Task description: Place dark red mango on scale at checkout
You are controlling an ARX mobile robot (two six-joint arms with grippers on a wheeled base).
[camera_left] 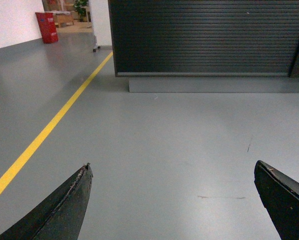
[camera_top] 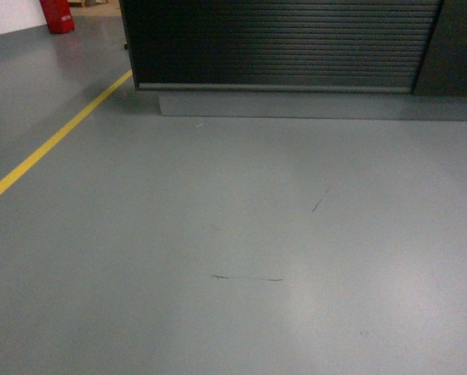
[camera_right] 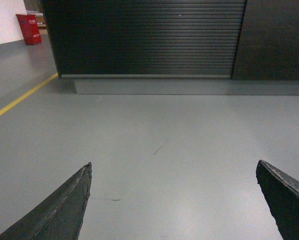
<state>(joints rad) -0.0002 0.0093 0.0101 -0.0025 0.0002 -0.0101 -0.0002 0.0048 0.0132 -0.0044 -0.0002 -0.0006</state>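
Observation:
The checkout (camera_top: 284,43) stands ahead across grey floor, showing its dark ribbed front panel and grey plinth (camera_top: 319,104); it also fills the top of the left wrist view as the checkout (camera_left: 204,37) and of the right wrist view as the checkout (camera_right: 149,37). The dark red mango and the scale are out of view. My left gripper (camera_left: 172,167) is open over bare floor with nothing between its fingers. My right gripper (camera_right: 173,165) is open too, and empty. Neither gripper shows in the head view.
A yellow floor line (camera_top: 54,141) runs diagonally on the left toward the counter's corner. A red bin (camera_top: 56,16) stands at the far left by a white wall. A plain dark panel (camera_top: 456,47) adjoins the ribbed front on the right.

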